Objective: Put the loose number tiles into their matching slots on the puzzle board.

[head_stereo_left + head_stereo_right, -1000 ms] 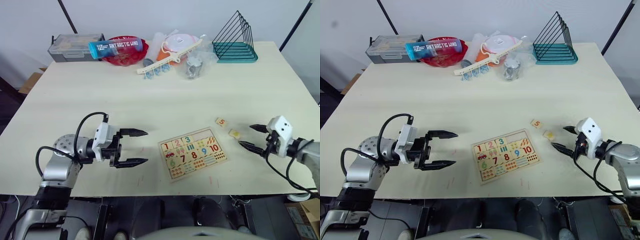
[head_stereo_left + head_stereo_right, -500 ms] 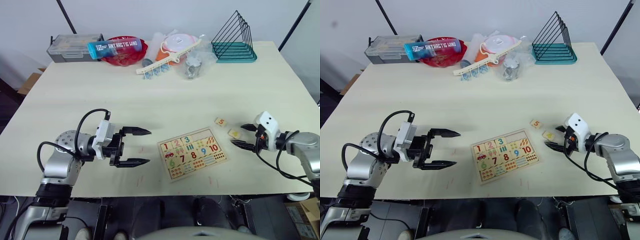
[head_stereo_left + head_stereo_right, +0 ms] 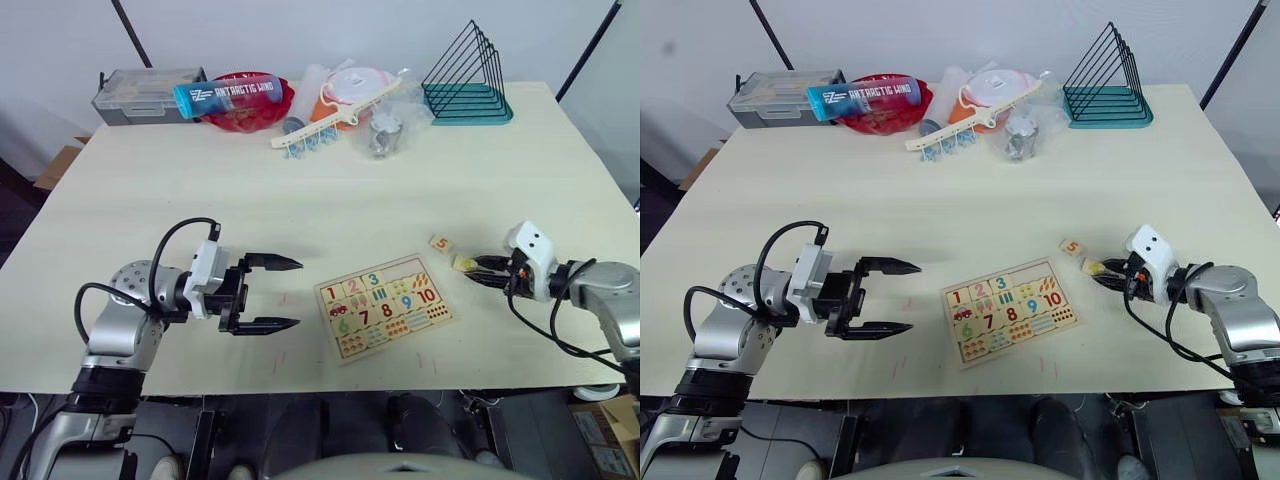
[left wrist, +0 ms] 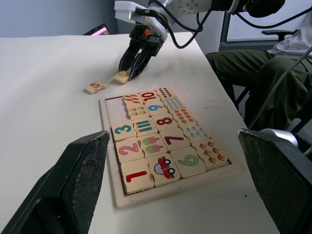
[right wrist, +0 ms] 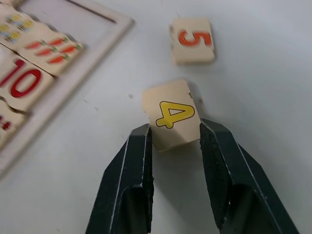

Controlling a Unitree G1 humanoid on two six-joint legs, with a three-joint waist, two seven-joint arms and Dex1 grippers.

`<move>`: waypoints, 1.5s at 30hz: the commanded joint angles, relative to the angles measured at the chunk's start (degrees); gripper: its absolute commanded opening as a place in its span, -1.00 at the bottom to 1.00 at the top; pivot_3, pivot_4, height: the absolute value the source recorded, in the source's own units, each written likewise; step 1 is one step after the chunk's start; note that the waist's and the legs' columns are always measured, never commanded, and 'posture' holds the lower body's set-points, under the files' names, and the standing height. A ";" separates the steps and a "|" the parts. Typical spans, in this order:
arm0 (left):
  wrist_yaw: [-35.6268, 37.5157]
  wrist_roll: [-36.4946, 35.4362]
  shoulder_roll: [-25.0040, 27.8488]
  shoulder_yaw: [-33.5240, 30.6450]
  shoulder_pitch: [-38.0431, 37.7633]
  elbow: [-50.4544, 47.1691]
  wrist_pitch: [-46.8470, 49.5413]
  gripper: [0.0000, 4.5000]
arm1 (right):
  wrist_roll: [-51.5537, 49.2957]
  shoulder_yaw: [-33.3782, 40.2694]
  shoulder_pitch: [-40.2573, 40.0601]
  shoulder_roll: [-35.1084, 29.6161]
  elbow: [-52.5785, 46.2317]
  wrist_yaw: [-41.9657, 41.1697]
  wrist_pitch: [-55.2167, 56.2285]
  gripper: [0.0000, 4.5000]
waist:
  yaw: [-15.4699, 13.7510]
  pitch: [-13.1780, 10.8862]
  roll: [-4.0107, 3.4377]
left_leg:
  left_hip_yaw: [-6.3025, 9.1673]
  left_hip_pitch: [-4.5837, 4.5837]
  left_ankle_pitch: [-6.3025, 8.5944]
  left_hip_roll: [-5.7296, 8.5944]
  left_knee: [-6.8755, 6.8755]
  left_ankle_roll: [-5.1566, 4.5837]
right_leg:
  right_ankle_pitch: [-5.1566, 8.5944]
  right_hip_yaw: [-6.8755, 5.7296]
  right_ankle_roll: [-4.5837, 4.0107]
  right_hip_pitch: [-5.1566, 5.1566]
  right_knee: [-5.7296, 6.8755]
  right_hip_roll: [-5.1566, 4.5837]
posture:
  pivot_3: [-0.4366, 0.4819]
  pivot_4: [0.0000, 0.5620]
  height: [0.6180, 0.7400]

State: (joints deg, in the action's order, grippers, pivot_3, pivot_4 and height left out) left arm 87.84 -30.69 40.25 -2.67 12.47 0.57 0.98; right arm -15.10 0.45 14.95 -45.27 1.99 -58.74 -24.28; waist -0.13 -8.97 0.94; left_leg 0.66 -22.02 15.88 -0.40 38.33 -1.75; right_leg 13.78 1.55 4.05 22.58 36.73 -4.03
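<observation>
On the table (image 3: 330, 190), the puzzle board (image 3: 385, 307) lies near its near edge, between the two arms, with tiles 1, 2 and 3 seated in its row and two bare slots (image 4: 135, 101) left in that row just after the 3. The left gripper (image 3: 283, 294) hovers just left of the board with its jaws spread wide and empty. To the board's right, the right gripper (image 5: 175, 136) has its two fingers pressed against either side of the yellow 4 tile (image 5: 171, 114), which lies flat on the table, with the red 5 tile (image 5: 192, 40) loose just beyond it, farther from the robot.
</observation>
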 commanded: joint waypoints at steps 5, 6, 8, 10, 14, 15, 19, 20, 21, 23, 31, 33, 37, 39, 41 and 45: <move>-1.40 -1.09 0.69 -2.13 -2.21 -2.10 -0.12 1.00 | -0.99 -1.36 2.68 -5.04 -12.54 -2.26 -6.58 -0.63 | 0.40 -0.04 -0.05 | 0.21 -0.01 0.00 0.00 0.00 0.00 | 0.00 0.00 0.00 0.01 0.00 -0.02 | -0.05 -0.47 1.00; -1.74 -1.17 0.76 -2.35 -2.59 -2.44 0.03 1.00 | -1.15 -2.25 3.71 -5.73 -13.75 -2.62 -8.49 -0.63 | 0.53 -0.04 -0.04 | 0.23 -0.01 0.00 -0.01 0.00 0.00 | 0.00 0.00 0.00 0.02 0.00 -0.02 | -0.05 -0.47 1.00; -2.69 -1.35 0.75 -2.80 -3.50 -3.46 0.40 1.00 | -0.61 -5.23 6.29 -7.59 -16.38 -3.88 -12.18 -0.63 | 0.79 -0.05 -0.06 | 0.28 -0.01 0.00 -0.02 0.00 0.00 | 0.00 -0.03 0.00 0.02 0.00 -0.02 | -0.05 -0.47 1.00; -3.37 -1.47 0.73 -3.02 -4.05 -4.26 0.74 1.00 | -0.51 -7.18 8.29 -8.47 -17.62 -4.77 -14.09 -0.63 | 0.80 -0.05 -0.06 | 0.33 -0.02 0.00 -0.06 -0.02 0.00 | 0.01 -0.05 -0.01 0.04 -0.01 -0.02 | -0.05 -0.47 1.00; -5.98 -1.20 0.67 -3.54 -5.32 -5.81 1.54 1.00 | 0.66 -13.22 15.43 -8.55 -18.16 -7.11 -17.29 -0.63 | 0.89 -0.08 -0.08 | 0.35 -0.08 0.00 -0.10 -0.01 0.00 | 0.01 -0.07 -0.01 0.09 -0.01 -0.04 | -0.05 -0.47 1.00; -6.74 -0.96 0.60 -3.59 -5.51 -6.06 1.60 1.00 | 1.29 -15.04 17.28 -8.50 -17.97 -7.91 -17.73 -0.63 | 0.88 -0.08 -0.08 | 0.33 -0.08 0.00 -0.11 -0.01 0.00 | 0.00 -0.06 -0.01 0.11 -0.01 -0.04 | -0.05 -0.47 1.00; -9.51 -0.81 0.21 -3.51 -7.09 -8.07 2.09 1.00 | 4.60 -22.14 24.47 -6.47 -15.79 -9.92 -19.00 -0.63 | 0.86 -0.08 -0.08 | 0.39 -0.14 0.00 -0.09 -0.01 0.00 | 0.00 -0.11 -0.01 0.14 -0.03 -0.06 | -0.05 -0.47 1.00; -9.98 -0.90 0.24 -3.47 -7.70 -8.78 2.28 1.00 | 5.46 -23.89 26.11 -5.91 -15.11 -10.71 -18.71 -0.63 | 0.88 -0.09 -0.08 | 0.40 -0.15 0.00 -0.09 -0.01 0.00 | 0.00 -0.11 -0.01 0.14 -0.03 -0.06 | -0.05 -0.47 1.00; -10.44 -0.94 0.31 -3.45 -8.31 -9.48 2.53 1.00 | 6.45 -25.74 27.84 -5.32 -14.38 -11.59 -18.52 -0.63 | 0.92 -0.10 -0.10 | 0.39 -0.15 0.00 -0.09 -0.01 0.00 | 0.00 -0.11 -0.01 0.14 -0.03 -0.07 | -0.05 -0.47 1.00; -11.31 -0.77 0.51 -3.48 -9.37 -10.51 2.86 1.00 | 8.06 -28.72 30.79 -4.05 -12.94 -13.11 -18.44 -0.63 | 0.95 -0.11 -0.10 | 0.39 -0.15 0.00 -0.09 -0.01 0.00 | 0.00 -0.11 -0.01 0.15 -0.03 -0.08 | -0.05 -0.47 1.00; -14.15 -1.30 1.24 -4.85 -13.10 -13.73 4.71 1.00 | 14.36 -36.76 38.23 -0.11 -7.00 -17.22 -17.95 -0.63 | 0.88 -0.13 -0.14 | 0.65 -0.40 -0.01 -0.02 0.02 0.02 | 0.00 -0.34 -0.02 0.27 -0.04 -0.11 | -0.05 -0.47 1.00; -14.30 -1.07 1.44 -5.04 -13.90 -14.15 4.58 1.00 | 15.76 -37.67 39.79 1.67 -5.44 -17.18 -18.05 -0.63 | 0.93 -0.14 -0.15 | 0.67 -0.47 -0.02 0.00 0.02 0.04 | -0.01 -0.37 -0.03 0.36 -0.03 -0.09 | -0.05 -0.47 1.00; -14.76 -1.12 1.41 -4.91 -14.77 -14.87 4.68 1.00 | 18.17 -39.10 42.71 4.19 -2.53 -17.95 -18.14 -0.63 | 0.95 -0.15 -0.17 | 0.72 -0.66 -0.08 0.04 0.01 0.14 | -0.02 -0.42 -0.05 0.54 0.02 -0.07 | -0.05 -0.47 1.00; -14.97 -1.18 1.24 -4.74 -15.01 -15.11 4.90 1.00 | 19.21 -39.98 44.08 5.41 -1.17 -18.39 -18.19 -0.63 | 0.90 -0.15 -0.17 | 0.75 -0.69 -0.08 0.05 0.01 0.14 | -0.02 -0.46 -0.06 0.55 0.02 -0.08 | -0.05 -0.47 1.00; -15.22 -1.12 1.03 -4.57 -14.91 -15.10 4.92 1.00 | 20.04 -40.89 44.97 6.18 -0.41 -19.26 -18.32 -0.63 | 0.89 -0.15 -0.17 | 0.76 -0.70 -0.09 0.08 0.01 0.15 | -0.02 -0.46 -0.05 0.54 0.01 -0.09 | -0.05 -0.47 1.00; -15.57 -1.11 0.93 -4.29 -14.50 -15.14 4.86 1.00 | 21.24 -42.01 45.65 7.18 -0.29 -20.61 -19.17 -0.63 | 0.91 -0.16 -0.18 | 0.79 -0.71 -0.09 0.10 0.01 0.16 | -0.02 -0.49 -0.05 0.54 0.00 -0.09 | -0.05 -0.47 1.00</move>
State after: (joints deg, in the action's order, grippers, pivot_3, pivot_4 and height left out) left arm 72.36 -31.12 41.03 -6.41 -2.41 -12.84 5.94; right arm 5.39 -41.86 59.35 -38.16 2.37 -78.51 -42.83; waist 0.78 -9.12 0.76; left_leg 1.46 -22.73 15.79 -0.30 38.34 -1.59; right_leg 13.76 1.05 4.00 23.13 36.74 -4.12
